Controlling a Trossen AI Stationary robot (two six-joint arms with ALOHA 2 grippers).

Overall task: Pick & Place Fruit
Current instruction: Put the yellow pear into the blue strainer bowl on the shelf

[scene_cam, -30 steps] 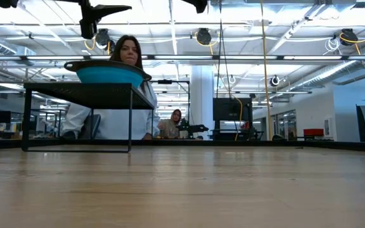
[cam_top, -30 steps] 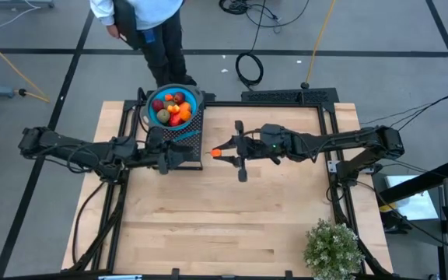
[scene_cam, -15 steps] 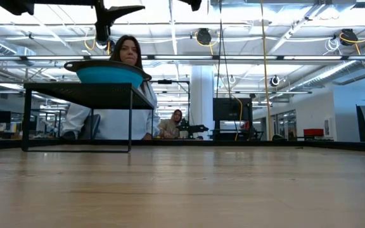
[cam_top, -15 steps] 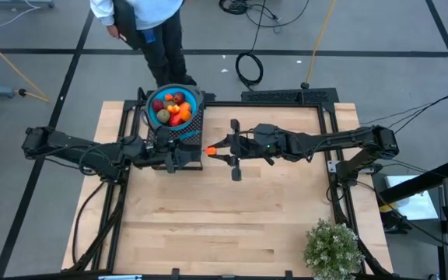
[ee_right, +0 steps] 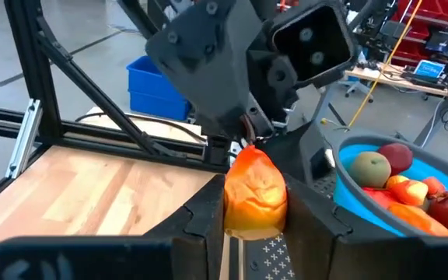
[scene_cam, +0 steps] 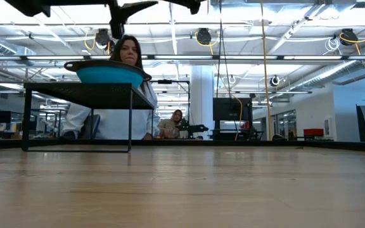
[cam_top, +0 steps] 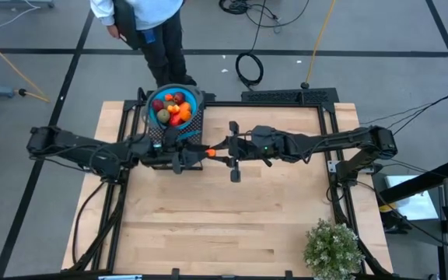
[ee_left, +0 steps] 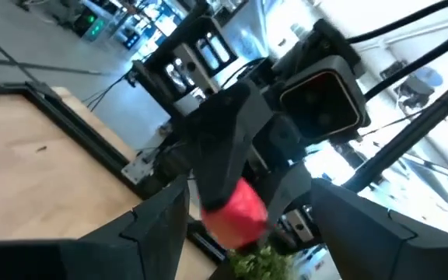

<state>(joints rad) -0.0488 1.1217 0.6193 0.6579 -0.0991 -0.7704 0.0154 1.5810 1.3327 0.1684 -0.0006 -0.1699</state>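
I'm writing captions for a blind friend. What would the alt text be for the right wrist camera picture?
Two dark fingers of the right gripper pinch a small orange toy fruit, held up to the other arm's black gripper facing it. Beside them a blue bowl holds more toy fruit, above a pale wooden table.

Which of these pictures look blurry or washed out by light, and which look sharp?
Left wrist view: smeared, red fruit soft, bright glare behind. Right wrist view: sharp on the orange fruit and blue bowl. Low view: ceiling lights glare. High view: evenly lit.
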